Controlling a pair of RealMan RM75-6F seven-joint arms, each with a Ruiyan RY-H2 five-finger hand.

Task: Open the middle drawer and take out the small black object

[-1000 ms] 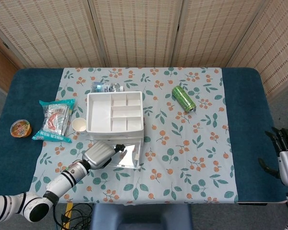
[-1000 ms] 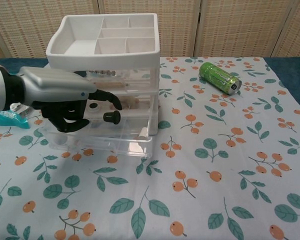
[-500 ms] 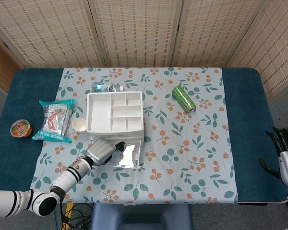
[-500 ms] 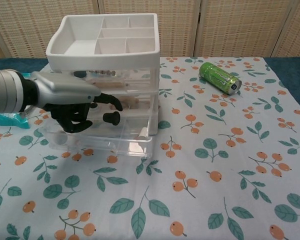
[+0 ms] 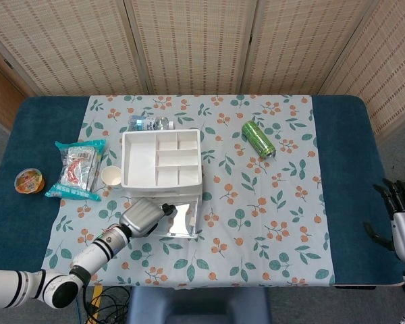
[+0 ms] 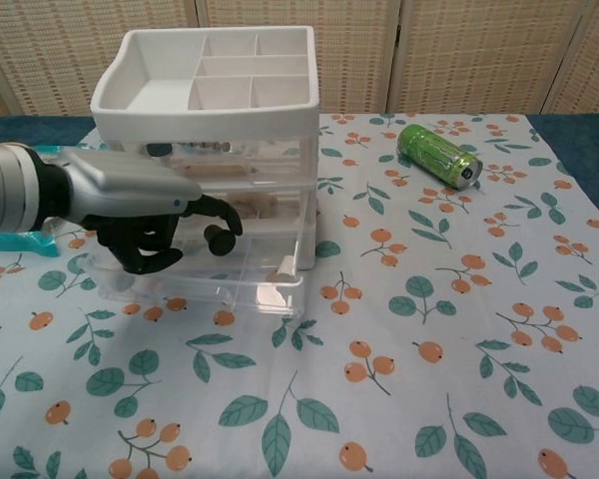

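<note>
A clear drawer unit with a white divided top tray [image 5: 162,158] [image 6: 210,90] stands left of centre on the floral cloth. One clear drawer [image 5: 183,220] [image 6: 265,291] is pulled out toward me. My left hand [image 5: 143,217] [image 6: 150,215] reaches into that drawer from the left, its dark fingers [image 6: 225,218] curled down inside it. The small black object is plainly visible just by the hand's fingertips; the hand is not holding it. My right hand [image 5: 399,221] hangs past the table's right edge with its fingers spread, holding nothing.
A green can [image 5: 258,138] [image 6: 437,155] lies on its side right of the unit. A teal snack bag [image 5: 77,169], a paper cup [image 5: 111,177] and a small bowl [image 5: 28,181] sit to the left. A bottle [image 5: 148,123] lies behind the unit.
My left hand has sunk a little lower into the open drawer and its fingers have curled in further. A small black object seen beside the hand a second ago is still in view.
</note>
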